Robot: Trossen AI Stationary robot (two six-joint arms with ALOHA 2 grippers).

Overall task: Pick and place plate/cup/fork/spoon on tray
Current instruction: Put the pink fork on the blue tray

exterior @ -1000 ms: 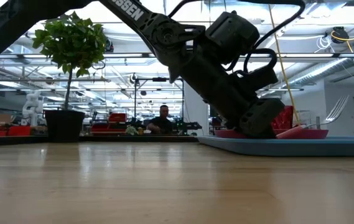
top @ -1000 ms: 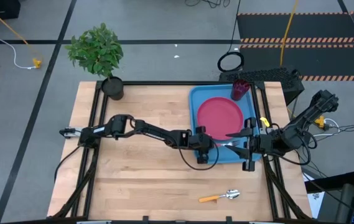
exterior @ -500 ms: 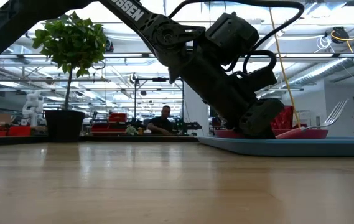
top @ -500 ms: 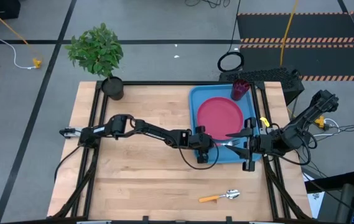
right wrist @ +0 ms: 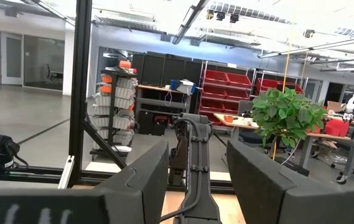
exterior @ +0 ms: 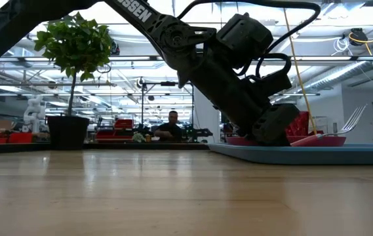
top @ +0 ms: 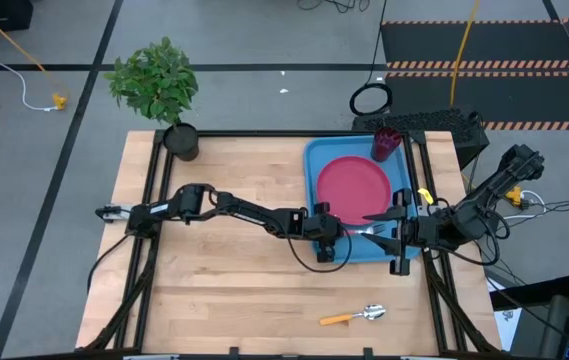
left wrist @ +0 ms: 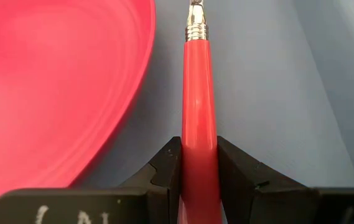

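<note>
- My left gripper point(left wrist: 199, 177) has its fingers point(left wrist: 164, 168) clenched on the red plastic handle of a metal fork point(left wrist: 200, 124), just over the bright blue rectangular plastic tray point(left wrist: 276, 93).
- The fork's long axis runs straight ahead from the fingers, tines forward, with the round pink-red plastic plate point(left wrist: 52, 87) just beside it.
- My right gripper point(right wrist: 195, 180) waits off the tray's right edge, fingers apart and holding nothing.

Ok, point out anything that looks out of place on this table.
One item: the orange-handled spoon lies alone on the bare wood near the table's front edge, far from the tray holding the plate and cup. The left gripper pinches a red-handled fork over the tray.
</note>
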